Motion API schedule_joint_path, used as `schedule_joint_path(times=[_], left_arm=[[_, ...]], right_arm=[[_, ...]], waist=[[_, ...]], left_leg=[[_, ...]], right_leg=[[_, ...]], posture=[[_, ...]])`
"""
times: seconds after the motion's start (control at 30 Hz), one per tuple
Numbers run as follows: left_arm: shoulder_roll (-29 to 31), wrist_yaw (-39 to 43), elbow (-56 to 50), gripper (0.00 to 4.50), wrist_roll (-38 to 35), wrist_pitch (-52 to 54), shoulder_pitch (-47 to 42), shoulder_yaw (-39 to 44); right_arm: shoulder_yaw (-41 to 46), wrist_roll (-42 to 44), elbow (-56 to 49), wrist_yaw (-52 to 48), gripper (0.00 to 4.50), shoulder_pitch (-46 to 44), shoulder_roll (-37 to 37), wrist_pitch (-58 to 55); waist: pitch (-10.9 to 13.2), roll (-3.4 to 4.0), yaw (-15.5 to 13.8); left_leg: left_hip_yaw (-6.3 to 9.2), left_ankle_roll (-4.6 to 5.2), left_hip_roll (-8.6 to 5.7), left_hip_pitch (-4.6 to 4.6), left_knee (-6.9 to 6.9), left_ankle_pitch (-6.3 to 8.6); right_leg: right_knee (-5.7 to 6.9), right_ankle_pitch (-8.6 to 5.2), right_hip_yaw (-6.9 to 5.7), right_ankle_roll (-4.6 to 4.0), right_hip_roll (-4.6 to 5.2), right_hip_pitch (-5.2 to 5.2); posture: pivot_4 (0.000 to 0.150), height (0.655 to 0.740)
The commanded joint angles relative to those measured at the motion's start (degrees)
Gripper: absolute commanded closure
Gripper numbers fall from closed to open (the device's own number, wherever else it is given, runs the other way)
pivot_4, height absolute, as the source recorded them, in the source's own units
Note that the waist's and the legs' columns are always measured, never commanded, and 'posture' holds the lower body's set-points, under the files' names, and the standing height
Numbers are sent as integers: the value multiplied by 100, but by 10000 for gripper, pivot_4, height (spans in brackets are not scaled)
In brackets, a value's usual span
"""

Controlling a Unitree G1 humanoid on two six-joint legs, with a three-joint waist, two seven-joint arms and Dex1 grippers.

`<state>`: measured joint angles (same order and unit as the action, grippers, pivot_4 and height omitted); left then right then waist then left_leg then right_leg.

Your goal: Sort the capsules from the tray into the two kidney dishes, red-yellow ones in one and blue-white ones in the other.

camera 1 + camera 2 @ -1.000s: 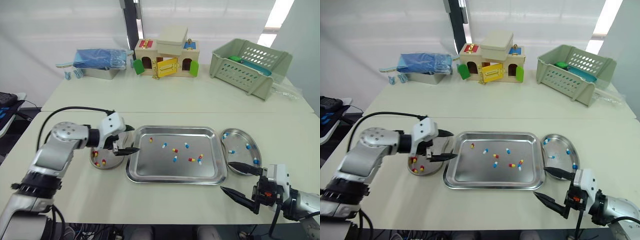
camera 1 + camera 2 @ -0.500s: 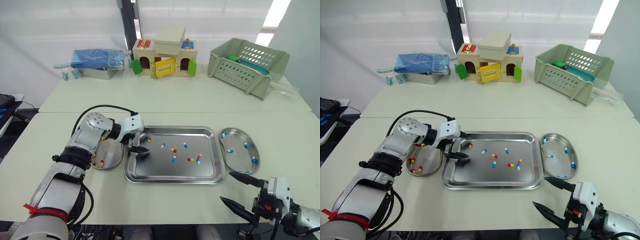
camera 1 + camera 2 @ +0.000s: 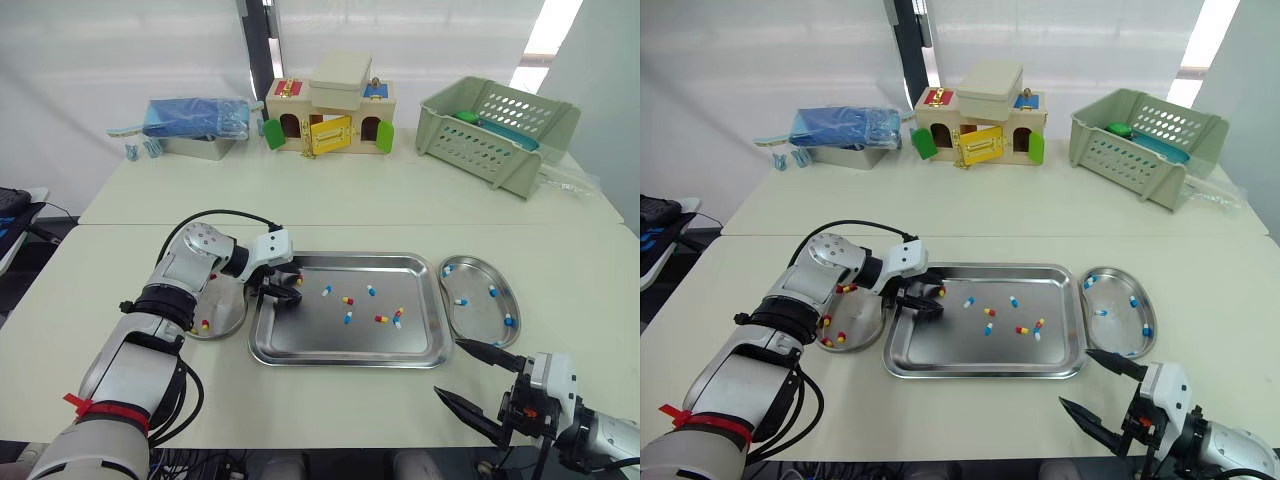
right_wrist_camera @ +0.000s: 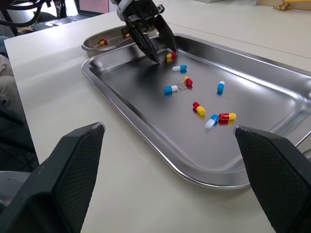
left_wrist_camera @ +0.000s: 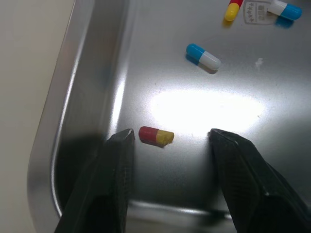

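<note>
A steel tray [image 3: 345, 357] lies mid-table with several capsules, red-yellow [image 3: 348, 300] and blue-white [image 3: 372, 291]. My left gripper [image 3: 285, 292] is down in the tray's far left corner, open. In the left wrist view its fingertips [image 5: 125, 137] flank a red-yellow capsule [image 5: 156, 135] lying on the tray floor. Left of the tray, a kidney dish [image 3: 232, 322] holds red-yellow capsules [image 3: 205, 325]. To the tray's right, another kidney dish [image 3: 480, 275] holds blue-white capsules [image 3: 493, 291]. My right gripper [image 3: 455, 368] hovers open near the table's front edge, right of the tray, holding nothing.
A wooden toy house [image 3: 330, 110], a green plastic basket [image 3: 495, 130] and a blue packet on a metal box [image 3: 195, 120] stand along the far table. A seam [image 3: 420, 225] divides the two tables.
My left gripper went from over the left dish into the tray's far left corner and now straddles a red-yellow capsule. The right gripper drifted slightly nearer the front edge.
</note>
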<state>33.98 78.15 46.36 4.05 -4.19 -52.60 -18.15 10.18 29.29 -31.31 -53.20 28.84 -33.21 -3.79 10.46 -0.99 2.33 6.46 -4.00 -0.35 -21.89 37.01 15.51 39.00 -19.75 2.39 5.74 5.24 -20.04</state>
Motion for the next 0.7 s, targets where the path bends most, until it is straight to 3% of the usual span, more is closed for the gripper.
schedule_joint_path(times=[0.03, 0.23, 0.4, 0.7], left_arm=[[22, -1, 100, 18012, 170, -53, -7, -35], [-20, -14, 122, 18012, 189, -44, -12, -9], [13, -5, 104, 28946, 238, -13, 7, -36], [23, 3, 117, 28946, 298, 100, 14, -73]], right_arm=[[42, 32, -210, 52, 0, 88, 27, 77], [6, 11, -115, 53, 0, 84, 32, 140], [-27, -15, -76, 49, 0, 77, 51, 183], [-64, -63, 53, -29, 0, 83, 91, 312]], waist=[[0, 0, 2], [-1, 1, 1], [-2, 0, 1], [-4, 1, 2]], left_leg=[[0, 0, 0, 0, 0, 0], [0, 0, 0, 2, 0, 0], [0, 0, 0, 3, 0, 0], [0, 0, 0, 5, 0, 0]], right_leg=[[0, 0, 0, 0, 0, 0], [0, 0, 0, 0, 0, 2], [0, 0, 0, 0, 0, 3], [1, 0, 0, 0, 0, 4]], posture=[[1500, 7400], [1500, 7400], [1500, 7400], [1500, 7400]])
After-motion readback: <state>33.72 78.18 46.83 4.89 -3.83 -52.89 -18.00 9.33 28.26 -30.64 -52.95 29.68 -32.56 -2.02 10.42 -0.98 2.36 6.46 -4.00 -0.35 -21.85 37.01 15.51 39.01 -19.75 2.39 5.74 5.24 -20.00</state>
